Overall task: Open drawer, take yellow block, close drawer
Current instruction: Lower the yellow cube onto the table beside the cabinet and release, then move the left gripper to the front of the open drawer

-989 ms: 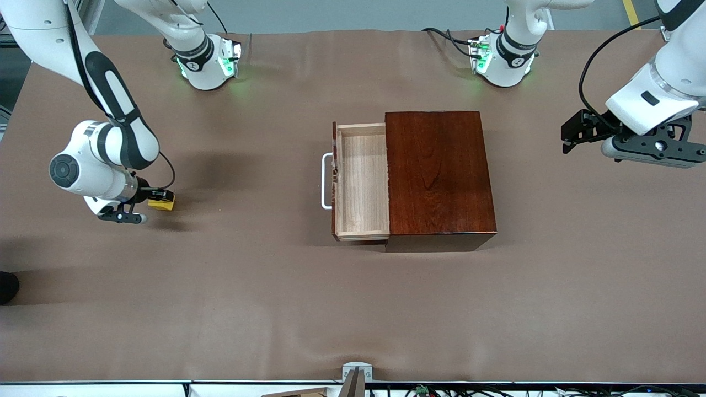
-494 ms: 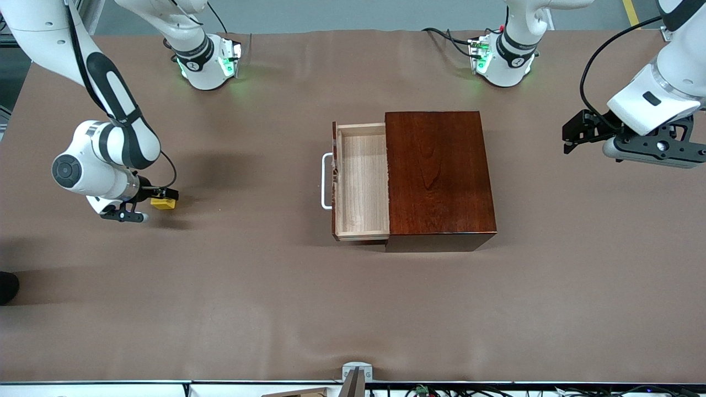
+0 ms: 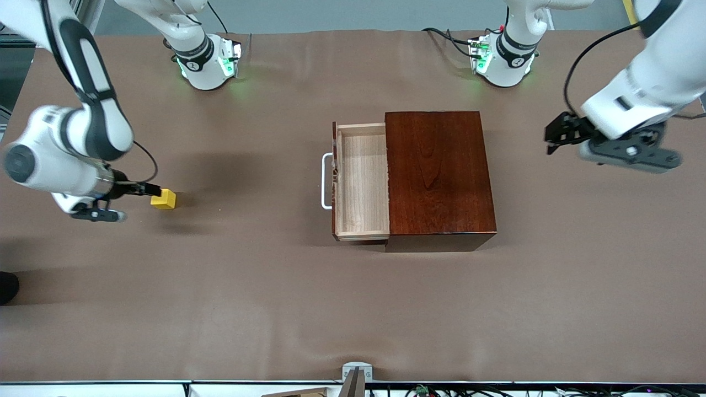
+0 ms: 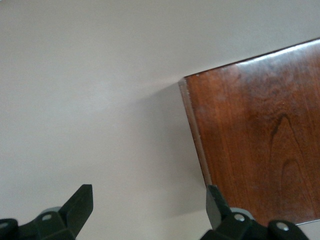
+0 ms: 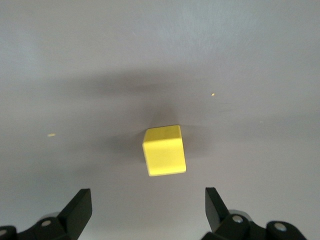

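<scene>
R end effector (image 3: 144,189) backed off, open; yellow block (image 3: 164,199) on table just beside fingertips.

We find no readable text, label, brand, number or sign in any view. The dark bands on the two arm bases (image 3: 194,59) (image 3: 515,59) carry a small white mark each, too small for us to make out.
</scene>
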`<state>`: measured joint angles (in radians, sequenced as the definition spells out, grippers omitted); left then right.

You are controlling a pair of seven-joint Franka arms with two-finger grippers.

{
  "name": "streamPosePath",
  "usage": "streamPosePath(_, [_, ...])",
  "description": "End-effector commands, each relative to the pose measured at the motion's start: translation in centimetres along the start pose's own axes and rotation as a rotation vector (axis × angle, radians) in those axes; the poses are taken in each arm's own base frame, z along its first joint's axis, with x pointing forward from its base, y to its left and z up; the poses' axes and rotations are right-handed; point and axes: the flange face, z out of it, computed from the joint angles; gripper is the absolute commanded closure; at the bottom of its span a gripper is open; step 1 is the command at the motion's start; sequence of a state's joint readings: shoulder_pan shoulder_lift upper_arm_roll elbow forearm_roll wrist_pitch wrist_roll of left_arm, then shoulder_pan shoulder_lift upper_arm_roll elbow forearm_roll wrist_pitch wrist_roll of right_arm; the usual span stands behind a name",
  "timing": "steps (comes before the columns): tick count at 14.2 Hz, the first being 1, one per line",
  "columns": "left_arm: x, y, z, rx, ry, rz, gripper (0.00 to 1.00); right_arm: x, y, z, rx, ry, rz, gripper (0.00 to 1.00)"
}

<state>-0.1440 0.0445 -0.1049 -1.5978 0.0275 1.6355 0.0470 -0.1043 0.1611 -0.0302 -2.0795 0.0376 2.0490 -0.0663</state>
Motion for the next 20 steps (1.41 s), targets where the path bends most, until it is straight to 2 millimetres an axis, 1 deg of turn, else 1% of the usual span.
streamPosePath(1, [1.9, 4.9, 0.7, -0.024, -0.01, 0.043, 0.0, -0.8, -1.4, -7.7, -0.001, 0.013, -0.032, 0.0])
streamPosePath(2, [2.7, 7.0, 1.3, -0.052, -0.017, -0.001, 0.0, -0.8, -1.5, -10.5, 0.001, 0.031, -0.034, 0.0])
streamPosePath(3, [3.6, 10.5, 2.7, -0.076, -0.037, -0.065, 0.0, -0.9, -1.7, -13.4, 0.0, 0.043, -0.038, 0.0])
streamPosePath(4, [4.9, 14.4, 2.8, -0.094, -0.01, -0.127, 0.0, -1.1, -1.8, -16.2, -0.001, 0.05, -0.041, 0.0])
streamPosePath(5, [6.1, 17.5, 3.2, -0.112, -0.003, -0.2, 0.0, -1.3, -1.9, -18.6, -0.002, 0.063, -0.043, 0.0])
streamPosePath(6, [6.9, 20.2, 3.6, -0.129, 0.005, -0.271, 0.0, -1.7, -2.0, -20.2, -0.002, 0.065, -0.044, 0.0])
streamPosePath(7, [7.6, 22.3, 4.3, -0.147, 0.018, -0.325, 0.0, -2.3, -2.3, -22.1, 0.0, 0.062, -0.049, 0.0])
streamPosePath(8, [8.1, 24.7, 5.0, -0.175, 0.051, -0.361, 0.0, -3.3, -2.9, -24.2, -0.007, 0.057, -0.058, 0.0])
streamPosePath(9, [8.5, 26.6, 5.6, -0.208, 0.077, -0.424, 0.0, -3.9, -3.7, -25.8, -0.018, 0.063, -0.074, 0.0])
streamPosePath(11, [8.8, 31.4, 7.4, -0.279, 0.113, -0.545, 0.0, -5.0, -3.8, -28.5, -0.023, 0.072, -0.075, 0.0])
streamPosePath(14, [8.7, 38.4, 10.7, -0.361, 0.112, -0.682, 0.0, -5.1, -2.5, -30.2, -0.006, 0.109, -0.05, 0.0])
streamPosePath(15, [8.6, 40.8, 12.1, -0.389, 0.105, -0.731, 0.0, -5.2, -3.1, -31.0, -0.01, 0.127, -0.058, 0.0])
streamPosePath(17, [8.7, 44.6, 14.6, -0.484, 0.117, -0.862, 0.0, -5.6, -5.0, -31.5, -0.032, 0.127, -0.089, 0.0])
streamPosePath(18, [8.4, 46.4, 15.3, -0.548, 0.134, -0.908, 0.0, -5.8, -6.7, -31.8, -0.069, 0.126, -0.112, 0.0])
streamPosePath(19, [7.6, 48.7, 16.8, -0.594, 0.137, -0.932, 0.0, -5.9, -8.0, -31.8, -0.119, 0.128, -0.135, 0.0])
streamPosePath(20, [7.4, 49.9, 18.0, -0.623, 0.144, -0.963, 0.0, -6.1, -9.7, -32.0, -0.152, 0.131, -0.166, 0.0])
